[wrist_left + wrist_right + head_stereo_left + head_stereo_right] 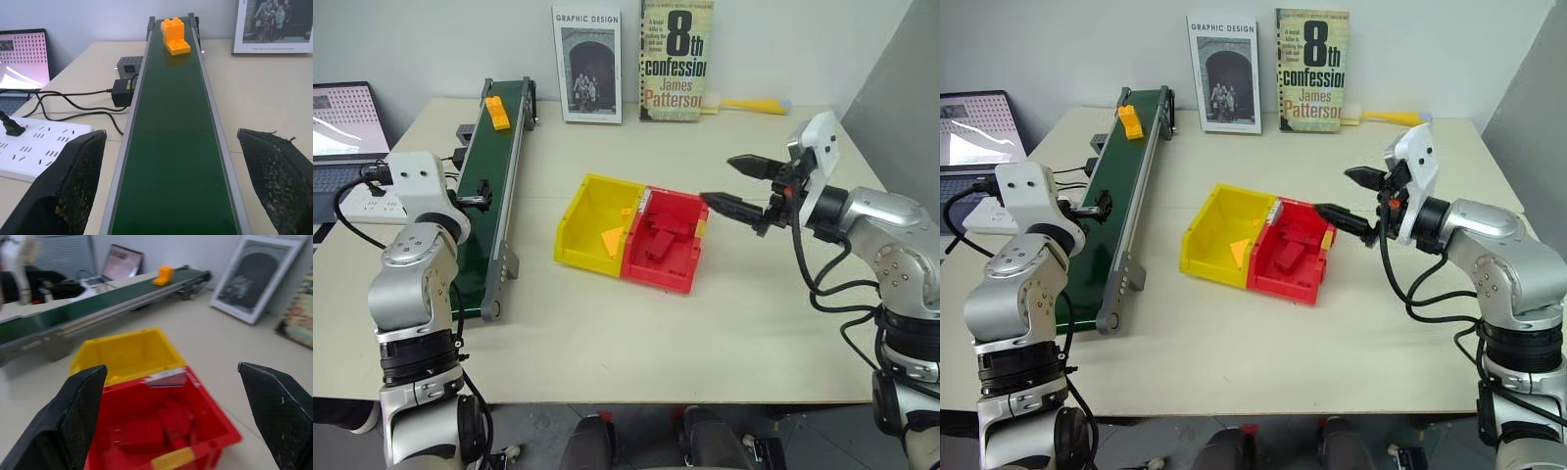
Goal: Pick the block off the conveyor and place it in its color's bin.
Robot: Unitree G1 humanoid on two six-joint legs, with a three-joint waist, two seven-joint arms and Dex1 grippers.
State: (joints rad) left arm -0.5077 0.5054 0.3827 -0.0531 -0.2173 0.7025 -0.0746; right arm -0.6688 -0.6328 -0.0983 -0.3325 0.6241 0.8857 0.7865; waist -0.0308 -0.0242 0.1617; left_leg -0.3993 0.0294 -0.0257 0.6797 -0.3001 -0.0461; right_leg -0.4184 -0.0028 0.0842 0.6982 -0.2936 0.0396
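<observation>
The orange-yellow studded block (497,113) sits at the far end of the dark green conveyor (494,186), which runs along the table's left side. My left gripper (171,196) hovers open over the belt's near part, its fingers (73,181) spread wider than the belt, well short of the block (174,35). The yellow bin (579,220) stands mid-table, joined to a red bin (677,274); an orange triangular piece (612,240) lies in the yellow one. My right gripper (720,179) is open and empty, just right of the red bin and pointing toward it.
Two books (587,64) lean on the back wall, with a yellow tool (749,106) beside them. A laptop (342,127), a white power strip (34,147), cables and a grey box (128,63) lie left of the conveyor. Red pieces (661,240) fill the red bin.
</observation>
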